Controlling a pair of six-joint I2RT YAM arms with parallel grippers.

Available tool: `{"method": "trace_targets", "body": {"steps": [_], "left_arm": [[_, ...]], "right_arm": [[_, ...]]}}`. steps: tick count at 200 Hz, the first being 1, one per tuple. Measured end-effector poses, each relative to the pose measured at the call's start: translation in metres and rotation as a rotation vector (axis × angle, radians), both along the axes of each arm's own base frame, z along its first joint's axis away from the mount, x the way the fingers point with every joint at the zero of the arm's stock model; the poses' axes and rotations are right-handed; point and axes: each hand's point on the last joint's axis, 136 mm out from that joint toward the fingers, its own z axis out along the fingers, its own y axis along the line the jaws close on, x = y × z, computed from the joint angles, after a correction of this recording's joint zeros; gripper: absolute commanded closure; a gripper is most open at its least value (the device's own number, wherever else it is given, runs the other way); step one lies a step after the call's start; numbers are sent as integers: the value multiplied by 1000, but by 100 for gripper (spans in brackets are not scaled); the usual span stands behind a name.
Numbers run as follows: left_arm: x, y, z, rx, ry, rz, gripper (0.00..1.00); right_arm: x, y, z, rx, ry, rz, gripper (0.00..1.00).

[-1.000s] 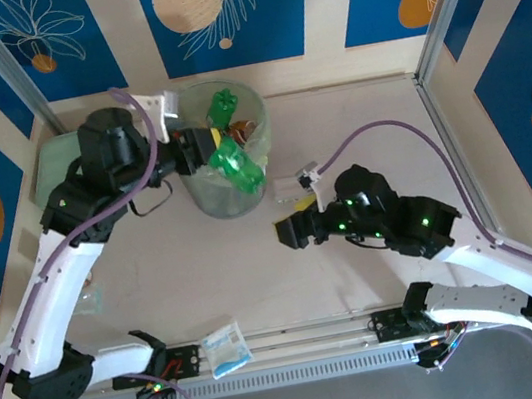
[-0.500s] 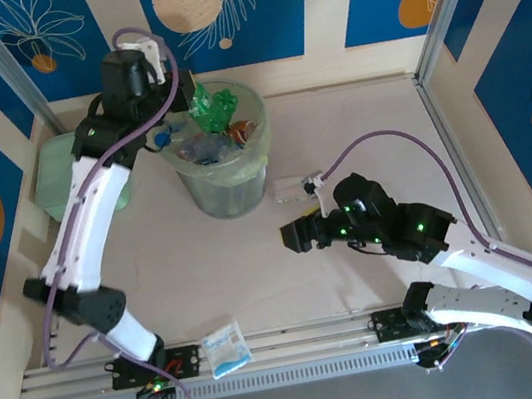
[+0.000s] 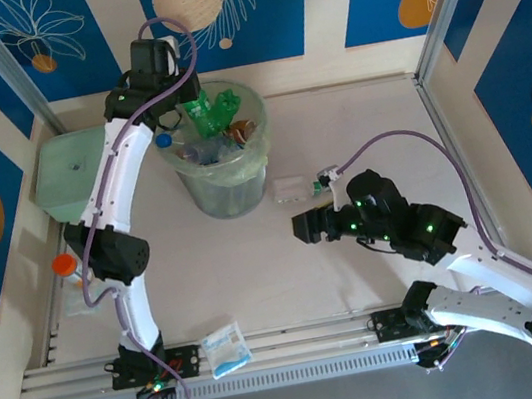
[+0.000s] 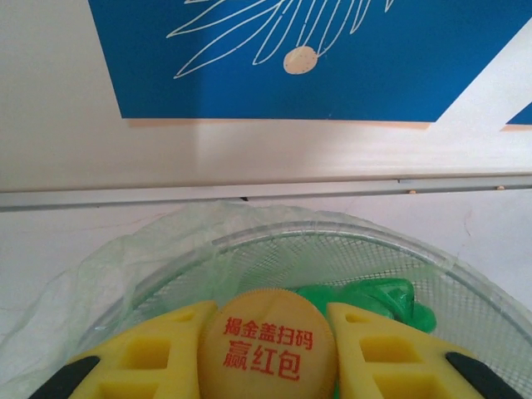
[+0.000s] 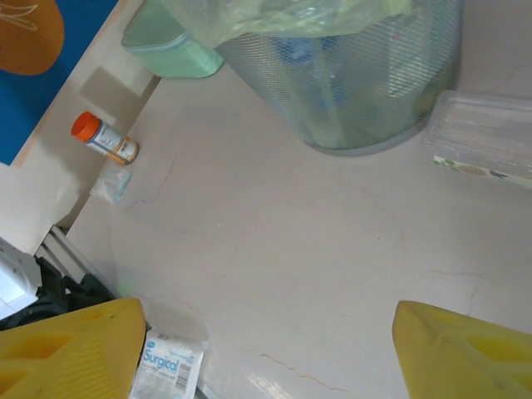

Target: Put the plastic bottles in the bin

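Noting sachet (image 3: pixel 226 349) at near bench (image 3: pixel 257 272) edge, not counting toward the task. Recording right end effector (image 3: pixel 299 228) hovering mid-bench, fingers spread wide, carrying nothing. Logging one orange-capped bottle (image 5: pixel 104 137) standing at bench's left edge, well apart from bin (image 3: pixel 230 197); judging it outstanding. Listing clear box (image 5: pixel 482 133) just beside bin. Counting several bottles (image 3: pixel 200 151) lying inside bin. Entering left end effector (image 4: pixel 266 320) over bin mouth, pinching green bottle (image 3: pixel 208 110) by its cap, release pending. Judging task nearly complete.
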Motion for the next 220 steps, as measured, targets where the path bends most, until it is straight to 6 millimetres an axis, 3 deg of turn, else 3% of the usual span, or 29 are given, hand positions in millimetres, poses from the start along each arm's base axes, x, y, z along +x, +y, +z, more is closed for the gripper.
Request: {"method": "trace_targets", "body": {"steps": [12, 32, 70, 109, 141, 171, 191, 220], "left_arm": [[0, 0, 0, 1, 1, 0, 80], [0, 0, 0, 3, 2, -3, 78], [-4, 2, -9, 38, 31, -15, 42], [-9, 4, -24, 54, 90, -12, 27], [-12, 5, -15, 44, 76, -9, 28], [-21, 8, 15, 5, 24, 4, 35], [-29, 11, 38, -20, -22, 10, 45], [-30, 17, 65, -68, -92, 23, 76]], "right_arm": [[5, -8, -4, -5, 17, -40, 21], [13, -21, -9, -16, 42, -105, 21], [27, -44, -19, -16, 92, -220, 21], [24, -48, -19, -7, 104, -233, 21], [23, -48, -19, -6, 107, -231, 21], [22, -47, -18, -1, 109, -224, 22], [22, -46, -19, 0, 111, -222, 24], [22, -46, -19, 3, 114, -224, 25]]}}
